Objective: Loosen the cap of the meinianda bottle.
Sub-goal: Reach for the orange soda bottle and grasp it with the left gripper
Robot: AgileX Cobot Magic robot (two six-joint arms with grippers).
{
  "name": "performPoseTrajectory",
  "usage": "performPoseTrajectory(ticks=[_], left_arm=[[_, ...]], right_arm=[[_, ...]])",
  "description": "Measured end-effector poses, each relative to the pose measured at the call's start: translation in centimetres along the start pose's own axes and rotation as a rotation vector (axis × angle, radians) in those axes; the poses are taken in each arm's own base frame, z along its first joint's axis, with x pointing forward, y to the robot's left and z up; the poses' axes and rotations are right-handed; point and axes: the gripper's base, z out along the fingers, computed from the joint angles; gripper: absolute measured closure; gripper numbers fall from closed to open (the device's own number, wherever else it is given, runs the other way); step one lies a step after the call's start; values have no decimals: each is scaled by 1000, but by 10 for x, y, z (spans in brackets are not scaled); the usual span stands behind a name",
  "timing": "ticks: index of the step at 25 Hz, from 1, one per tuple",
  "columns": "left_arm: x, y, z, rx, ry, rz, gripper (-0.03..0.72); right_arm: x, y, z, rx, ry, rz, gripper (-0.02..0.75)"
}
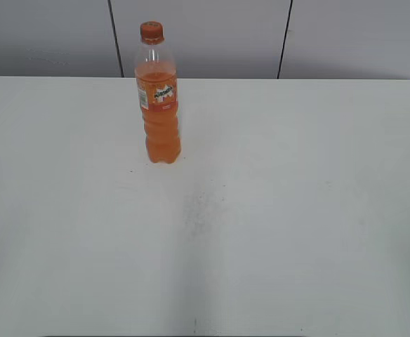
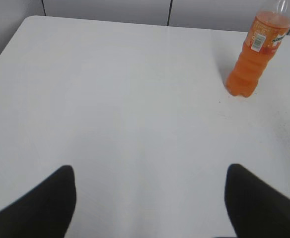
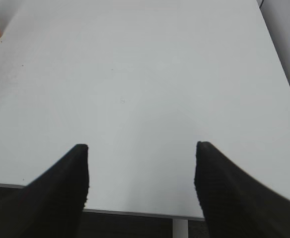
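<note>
bottle [image 1: 159, 105] upright, cap [image 1: 151, 30] on; left gripper [image 2: 150, 193], right gripper [image 3: 141, 171] spread, empty.

Meinianda bottle [image 1: 159, 105] upright on white table [image 1: 296, 210]

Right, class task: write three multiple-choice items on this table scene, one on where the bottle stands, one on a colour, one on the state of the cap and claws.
1. Where does the meinianda bottle stand on the table in the exterior view?
A. far side, left of the middle
B. near edge, right corner
C. lying at the centre

2. What colour is the cap?
A. white
B. orange
C. blue

3. What is the state of things?
A. left claw grips the cap
B. right claw holds the bottle
C. cap on, both claws open and apart from the bottle

Answers:
1 A: it stands upright toward the back wall, left of centre.
2 B: the cap matches the orange drink.
3 C: the left claw and the right claw show spread fingers over bare table.
</note>
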Motion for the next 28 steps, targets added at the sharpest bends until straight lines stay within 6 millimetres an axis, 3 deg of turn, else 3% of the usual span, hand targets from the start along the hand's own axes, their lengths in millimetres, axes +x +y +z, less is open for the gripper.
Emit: performPoseTrajectory(ticks=[28], left_arm=[[0,0,0,0,0,0,126]], right_arm=[[0,0,0,0,0,0,236]])
